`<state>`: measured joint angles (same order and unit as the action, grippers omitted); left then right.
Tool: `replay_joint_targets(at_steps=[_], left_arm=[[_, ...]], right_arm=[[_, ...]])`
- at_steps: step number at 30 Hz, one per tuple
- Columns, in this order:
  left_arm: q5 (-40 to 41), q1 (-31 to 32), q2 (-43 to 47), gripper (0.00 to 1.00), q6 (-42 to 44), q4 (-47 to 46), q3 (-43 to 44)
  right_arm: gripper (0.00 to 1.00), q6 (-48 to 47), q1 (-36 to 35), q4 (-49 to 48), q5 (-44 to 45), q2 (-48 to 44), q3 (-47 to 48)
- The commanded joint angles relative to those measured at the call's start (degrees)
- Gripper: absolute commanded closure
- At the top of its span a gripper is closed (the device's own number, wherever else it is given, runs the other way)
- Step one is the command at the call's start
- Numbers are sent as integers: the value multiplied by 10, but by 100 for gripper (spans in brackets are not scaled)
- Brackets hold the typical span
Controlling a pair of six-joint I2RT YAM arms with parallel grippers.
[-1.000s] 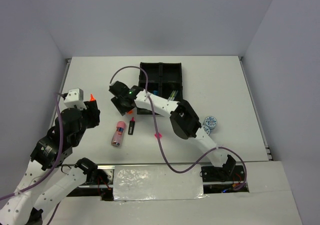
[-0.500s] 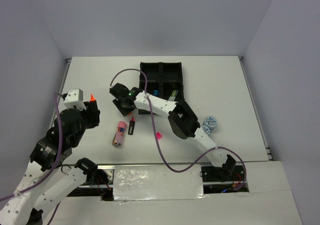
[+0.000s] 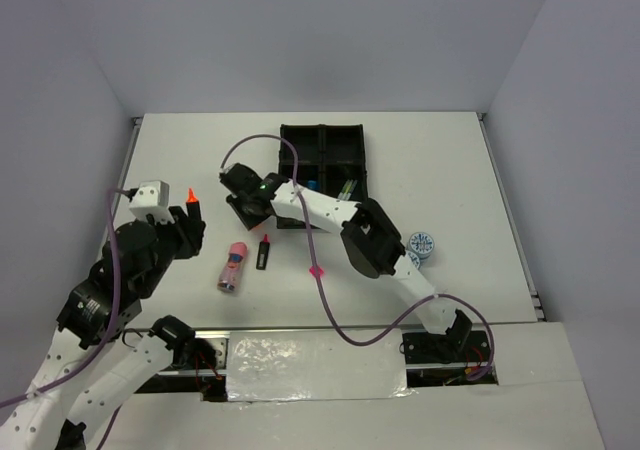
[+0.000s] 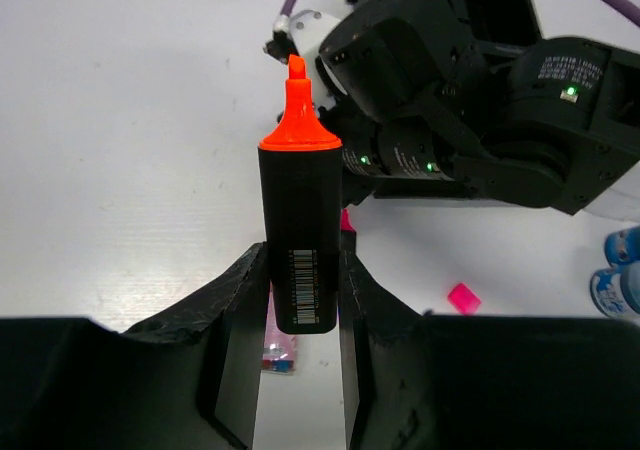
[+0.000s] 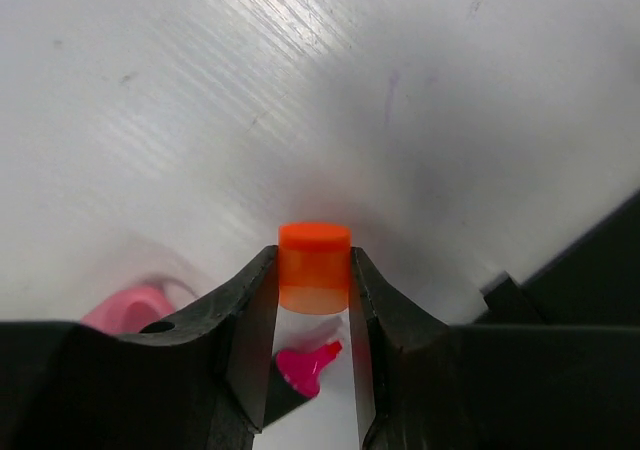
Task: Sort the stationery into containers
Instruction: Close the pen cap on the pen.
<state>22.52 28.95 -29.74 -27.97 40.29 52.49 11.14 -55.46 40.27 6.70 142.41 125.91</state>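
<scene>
Tray [image 3: 322, 130], black, 4 compartments, sits mid-table toward back. L gripper [image 4: 300, 300] is clamped on black highlighter [image 4: 298, 235], uncapped, orange tip up, over table's left side. R gripper [image 5: 313, 275] pinches orange cap [image 5: 314, 255] just left of tray. Pink tube [image 3: 232, 266] lies nearby.

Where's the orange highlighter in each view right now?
Top: orange highlighter, left of centre, tip up.
Left wrist: centre, clamped between the fingers.
Right wrist: not in it; only an orange cap.
Shared landmark: pink tube, low in both wrist views.
</scene>
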Motion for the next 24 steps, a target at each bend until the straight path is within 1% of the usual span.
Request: replay_joint_targets(at_steps=[1, 3, 4, 5, 6, 7, 8, 9, 10, 11, 12, 13, 14, 15, 16, 17, 18, 19, 20, 21, 22, 23, 24], left_arm=[[-52, -2, 22, 100, 31, -51, -4], [-77, -1, 29, 100, 35, -67, -5], [-108, -1, 36, 100, 38, -73, -9], [-127, -2, 39, 100, 39, -81, -12], [-148, -1, 42, 100, 38, -97, -17], [-170, -1, 43, 100, 32, -108, -19], [-219, -2, 41, 100, 27, -118, -24], [-247, -2, 37, 100, 21, -130, -30], [-272, -2, 28, 100, 9, -156, -32], [-290, -3, 23, 100, -5, -169, -36], [-292, -2, 18, 100, -18, -186, -43], [-297, -2, 4, 100, -37, -226, -63], [-304, -1, -7, 100, -47, -245, -74], [-310, 0, -34, 100, -55, -264, -92], [-321, 1, -51, 100, -65, -310, -100], [-332, 9, -65, 100, -68, -336, -109], [-366, 15, -80, 100, -73, -367, -127], [-391, 23, -101, 100, -85, -404, -138], [-420, 38, -108, 100, -95, -498, -149], [-498, 45, -116, 100, -106, -553, -173], [-539, 54, -128, 100, -134, -612, -185], [-566, 77, -132, 100, -149, -667, -195], [-583, 90, -137, 100, -156, -739, -207]], right_arm=[[80, 11, 0, -52, 6, -132, 0], [80, 16, 1, -71, 16, -179, -28], [80, 18, 2, -79, 26, -207, -43], [80, 22, 3, -88, 31, -267, -64], [80, 26, 4, -109, 35, -299, -119], [80, 30, 8, -120, 40, -334, -149], [80, 35, 11, -132, 48, -401, -183], [80, 53, 14, -149, 52, -433, -249], [80, 66, 21, -150, 62, -467, -276], [80, 108, 23, -145, 107, -524, -299], [80, 130, 25, -129, 128, -548, -337], [80, 150, 24, -117, 150, -574, -352], [81, 190, 25, -105, 185, -616, -365], [81, 203, 24, -88, 190, -633, -387], [82, 213, 24, -81, 196, -662, -396], [82, 220, 24, -74, 198, -675, -403], [82, 223, 24, -77, 198, -689, -422], [82, 216, 24, -100, 186, -729, -445], [82, 201, 24, -140, 163, -756, -477], [82, 169, 25, -228, 104, -781, -546], [82, 159, 25, -263, 76, -809, -573], [82, 143, 25, -294, 48, -853, -598], [83, 136, 25, -340, -6, -871, -629]])
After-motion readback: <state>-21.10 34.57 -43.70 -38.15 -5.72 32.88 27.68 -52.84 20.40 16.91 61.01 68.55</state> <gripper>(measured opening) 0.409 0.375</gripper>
